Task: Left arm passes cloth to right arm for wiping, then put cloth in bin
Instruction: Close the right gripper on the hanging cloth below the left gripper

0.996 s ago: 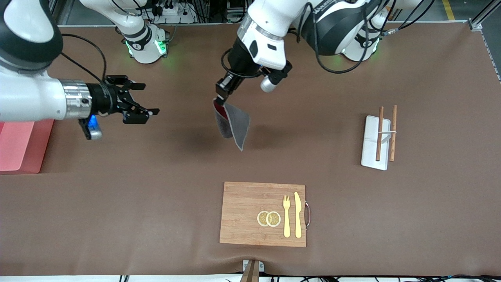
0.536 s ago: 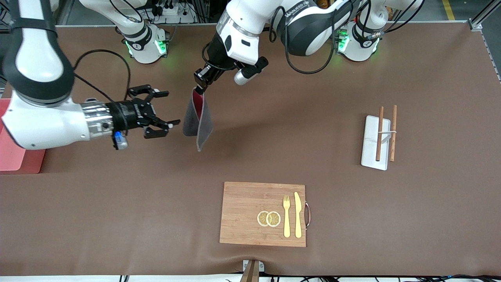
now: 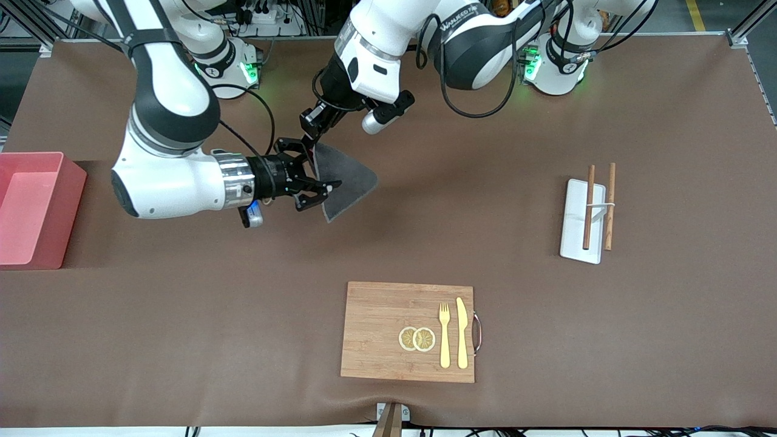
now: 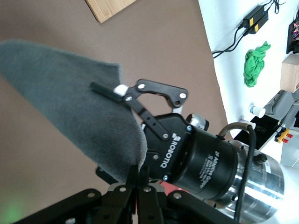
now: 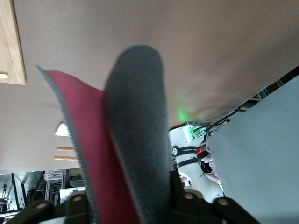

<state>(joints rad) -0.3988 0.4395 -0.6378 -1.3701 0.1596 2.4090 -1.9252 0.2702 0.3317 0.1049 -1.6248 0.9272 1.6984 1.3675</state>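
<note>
Handover in progress, up in the air over the tabletop's middle strip, toward the robots' edge. Right gripper [image 3: 315, 189] has its jaws around the cloth [image 3: 343, 180] edge, not yet visibly clamped. Left gripper [image 3: 311, 130] stays pinched on the top corner. It should release only after the right one bites deep into both layers. Bin [image 3: 30, 209] waits at the right arm's edge.

"ROBOTIQ" and "2F Adaptive Gripper" on the right tool [image 4: 122, 89]; "WANJEED" on the left arm [image 3: 470, 36].

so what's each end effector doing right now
left end effector: shut on the cloth, in the air.
right end effector: around the cloth's edge, grip cannot be told.
</note>
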